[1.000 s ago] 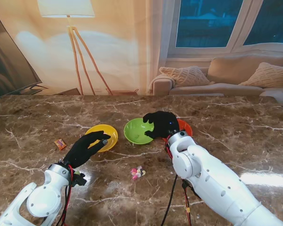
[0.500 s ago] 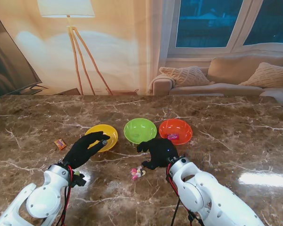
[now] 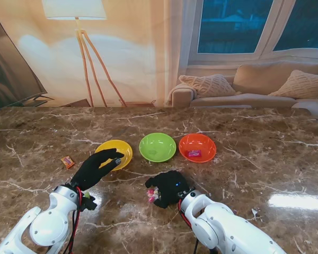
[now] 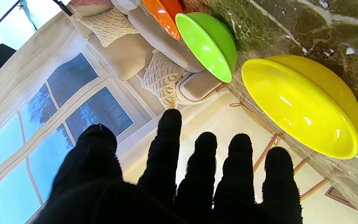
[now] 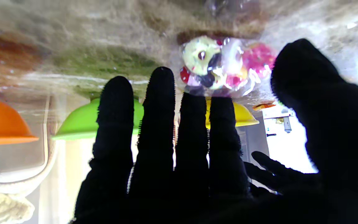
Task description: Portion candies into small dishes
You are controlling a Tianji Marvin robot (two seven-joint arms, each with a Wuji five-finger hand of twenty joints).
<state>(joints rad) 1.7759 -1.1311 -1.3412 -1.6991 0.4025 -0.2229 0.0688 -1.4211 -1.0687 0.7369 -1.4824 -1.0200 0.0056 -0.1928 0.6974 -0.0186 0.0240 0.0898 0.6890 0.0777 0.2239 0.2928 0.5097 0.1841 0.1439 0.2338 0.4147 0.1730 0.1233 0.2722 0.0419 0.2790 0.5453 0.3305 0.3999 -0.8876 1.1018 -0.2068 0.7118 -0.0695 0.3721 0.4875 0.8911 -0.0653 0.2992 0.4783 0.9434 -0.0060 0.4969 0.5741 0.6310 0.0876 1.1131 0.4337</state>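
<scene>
Right hand has pulled back from the dishes toward the robot over the last sec., now low over the candy cluster on the marble table. Wrist cam shows its fingers straight and side by side, thumb spread wide, nothing gripped; wrapped candies lie just past the fingertips, contact can't be told. Left hand hovers at the near edge of the yellow dish, fingers extended and slightly apart, holding nothing. Three dishes sit in a row mid-table: yellow at left, green dish in the middle, orange dish at right, w/ one pink-wrapped candy inside the orange. Yellow and green look bare in stand view. A lone orange-wrapped candy lies on the table well left of the yellow dish.
</scene>
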